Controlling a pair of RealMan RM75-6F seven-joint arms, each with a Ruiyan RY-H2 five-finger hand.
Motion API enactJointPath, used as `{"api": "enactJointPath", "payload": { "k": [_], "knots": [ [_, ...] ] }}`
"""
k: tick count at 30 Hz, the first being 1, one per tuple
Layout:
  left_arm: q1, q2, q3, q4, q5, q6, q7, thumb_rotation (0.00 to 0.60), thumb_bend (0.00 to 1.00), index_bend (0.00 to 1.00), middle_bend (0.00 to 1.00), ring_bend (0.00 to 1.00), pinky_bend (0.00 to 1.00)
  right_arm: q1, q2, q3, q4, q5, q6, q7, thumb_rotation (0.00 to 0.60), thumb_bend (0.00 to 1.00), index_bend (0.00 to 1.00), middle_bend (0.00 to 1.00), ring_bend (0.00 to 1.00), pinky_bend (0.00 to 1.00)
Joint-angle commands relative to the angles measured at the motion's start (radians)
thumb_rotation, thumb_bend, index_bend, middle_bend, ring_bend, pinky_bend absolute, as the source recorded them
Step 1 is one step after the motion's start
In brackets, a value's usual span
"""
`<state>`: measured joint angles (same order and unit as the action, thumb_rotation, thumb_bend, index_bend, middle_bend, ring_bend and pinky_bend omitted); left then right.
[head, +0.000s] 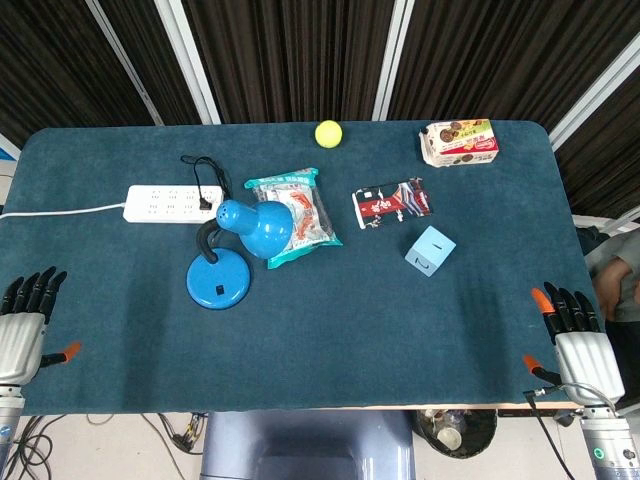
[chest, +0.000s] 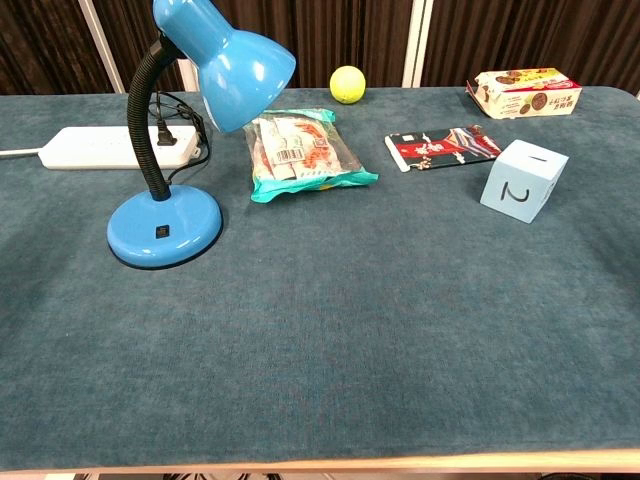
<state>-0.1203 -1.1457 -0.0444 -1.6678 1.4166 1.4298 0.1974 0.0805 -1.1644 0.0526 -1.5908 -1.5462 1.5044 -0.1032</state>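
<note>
My left hand (head: 22, 330) lies at the table's near left edge, fingers apart and empty. Over at the near right edge my right hand (head: 578, 342) is spread the same way, holding nothing. Neither hand shows in the chest view. A blue desk lamp (head: 240, 250) (chest: 180, 110) stands left of centre, its head over a teal snack bag (head: 298, 215) (chest: 300, 155). Right of centre sit a dark red snack packet (head: 392, 203) (chest: 440, 148) and a light blue cube (head: 430, 250) (chest: 522, 180) marked 2. The hands are far from all of these.
A white power strip (head: 170, 203) (chest: 100, 147) with the lamp's black plug lies at the left. A yellow ball (head: 328, 133) (chest: 347, 84) and a cookie box (head: 460, 143) (chest: 525, 92) sit near the far edge of the blue-green table (head: 320, 340).
</note>
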Motion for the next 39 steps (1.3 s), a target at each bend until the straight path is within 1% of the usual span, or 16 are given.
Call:
{"api": "enactJointPath", "payload": {
  "k": [1, 13, 19, 20, 21, 22, 23, 24, 25, 26, 27, 28, 30, 31, 34, 39],
  "knots": [
    [0.000, 0.001, 0.000, 0.000, 0.000, 0.000, 0.000, 0.600, 0.06, 0.00, 0.00, 0.00, 0.01, 0.000, 0.000, 0.000, 0.000, 0.000, 0.000, 0.000, 0.600, 0.24, 0.00, 0.00, 0.00, 0.00],
    [0.002, 0.004, -0.001, 0.003, -0.001, 0.002, -0.009, 0.600, 0.06, 0.00, 0.00, 0.00, 0.01, 0.000, -0.002, 0.000, -0.002, 0.002, -0.001, -0.005, 0.600, 0.24, 0.00, 0.00, 0.00, 0.00],
    [-0.008, 0.004, -0.002, 0.004, -0.004, -0.018, -0.009, 0.600, 0.06, 0.00, 0.00, 0.00, 0.01, -0.002, -0.003, 0.004, -0.001, 0.011, 0.000, -0.012, 0.600, 0.24, 0.00, 0.00, 0.00, 0.00],
    [-0.009, 0.005, -0.001, 0.004, -0.002, -0.019, -0.007, 0.600, 0.06, 0.00, 0.00, 0.00, 0.02, -0.004, -0.002, 0.004, -0.002, 0.012, 0.002, -0.010, 0.600, 0.23, 0.00, 0.00, 0.00, 0.00],
    [-0.009, 0.005, 0.000, 0.003, 0.000, -0.019, -0.006, 0.600, 0.06, 0.00, 0.00, 0.00, 0.06, -0.005, 0.000, 0.004, -0.003, 0.012, 0.004, -0.008, 0.600, 0.24, 0.00, 0.00, 0.00, 0.00],
    [-0.010, 0.005, 0.001, 0.002, 0.001, -0.020, -0.004, 0.600, 0.07, 0.00, 0.01, 0.02, 0.13, -0.005, 0.001, 0.004, -0.003, 0.011, 0.004, -0.007, 0.600, 0.24, 0.00, 0.00, 0.00, 0.00],
    [-0.011, 0.007, 0.002, -0.001, 0.003, -0.021, 0.002, 0.600, 0.08, 0.00, 0.05, 0.07, 0.21, -0.005, 0.001, 0.004, -0.003, 0.011, 0.005, -0.006, 0.600, 0.24, 0.00, 0.00, 0.00, 0.00],
    [-0.013, 0.008, 0.002, -0.002, 0.005, -0.022, 0.007, 0.600, 0.12, 0.00, 0.15, 0.17, 0.34, -0.005, 0.002, 0.004, -0.002, 0.011, 0.005, -0.004, 0.600, 0.24, 0.00, 0.00, 0.00, 0.00],
    [-0.018, 0.009, 0.001, -0.002, 0.012, -0.023, 0.020, 0.600, 0.17, 0.00, 0.30, 0.31, 0.48, -0.005, 0.002, 0.004, -0.001, 0.011, 0.004, -0.002, 0.600, 0.24, 0.00, 0.00, 0.00, 0.00],
    [-0.026, 0.009, -0.002, -0.002, 0.016, -0.028, 0.034, 0.600, 0.21, 0.00, 0.41, 0.40, 0.57, -0.005, 0.003, 0.004, -0.002, 0.011, 0.004, 0.000, 0.600, 0.24, 0.00, 0.00, 0.00, 0.00],
    [-0.032, 0.008, -0.004, -0.003, 0.015, -0.036, 0.041, 0.600, 0.28, 0.00, 0.56, 0.53, 0.67, -0.005, 0.003, 0.003, -0.002, 0.010, 0.004, 0.002, 0.600, 0.24, 0.00, 0.00, 0.00, 0.00],
    [-0.041, 0.009, -0.008, -0.010, 0.007, -0.051, 0.048, 0.600, 0.34, 0.00, 0.67, 0.62, 0.75, -0.006, 0.003, 0.003, -0.002, 0.010, 0.004, 0.003, 0.600, 0.24, 0.00, 0.00, 0.00, 0.00],
    [-0.062, 0.014, -0.013, -0.035, -0.017, -0.093, 0.067, 0.600, 0.40, 0.00, 0.78, 0.72, 0.82, -0.005, 0.003, 0.002, -0.002, 0.009, 0.003, 0.004, 0.600, 0.24, 0.00, 0.00, 0.00, 0.00],
    [-0.073, 0.017, -0.014, -0.047, -0.025, -0.113, 0.082, 0.600, 0.42, 0.00, 0.82, 0.76, 0.85, -0.005, 0.003, 0.002, -0.002, 0.009, 0.003, 0.004, 0.600, 0.24, 0.00, 0.00, 0.00, 0.00],
    [-0.123, 0.022, -0.023, -0.101, -0.069, -0.196, 0.161, 0.600, 0.46, 0.00, 0.89, 0.82, 0.90, -0.005, 0.003, 0.002, -0.004, 0.009, 0.002, 0.004, 0.600, 0.24, 0.00, 0.00, 0.00, 0.00],
    [-0.198, -0.002, -0.044, -0.184, -0.194, -0.312, 0.276, 0.600, 0.50, 0.03, 0.94, 0.87, 0.94, -0.005, 0.002, 0.004, -0.006, 0.014, 0.000, 0.001, 0.600, 0.24, 0.00, 0.00, 0.00, 0.00]
  ]
}}
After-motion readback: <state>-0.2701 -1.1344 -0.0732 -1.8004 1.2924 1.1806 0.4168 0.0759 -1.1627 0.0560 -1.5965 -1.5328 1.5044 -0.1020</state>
